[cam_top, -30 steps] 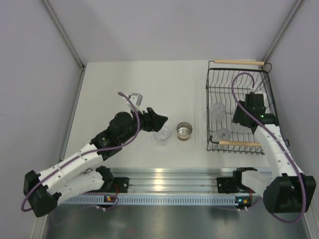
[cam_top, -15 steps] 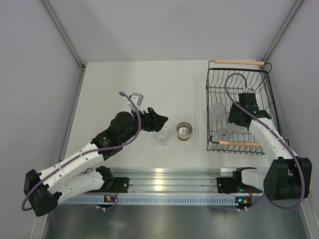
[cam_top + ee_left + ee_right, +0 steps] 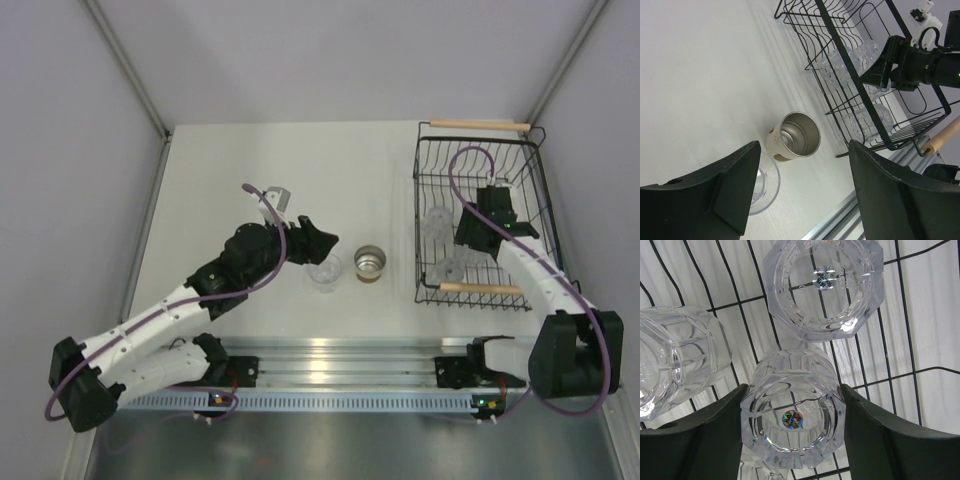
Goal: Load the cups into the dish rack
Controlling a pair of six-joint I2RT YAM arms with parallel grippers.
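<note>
Right pincer (image 3: 468,238) grasps one clear tumbler (image 3: 792,422) inside dish rack (image 3: 430,190). Second tumbler (image 3: 822,287) just ahead, third tumbler (image 3: 680,360) beside. Left pincer (image 3: 322,245) released, wide. One table tumbler (image 3: 764,182) at its fingertip. One silver cup (image 3: 795,136) ahead, bare table (image 3: 260,170) around it.

Clear tumbler (image 3: 769,186) half behind left fingers (image 3: 735,192) (one side showing), second tumbler (image 3: 675,360) cropped at right wrist view's edge
</note>
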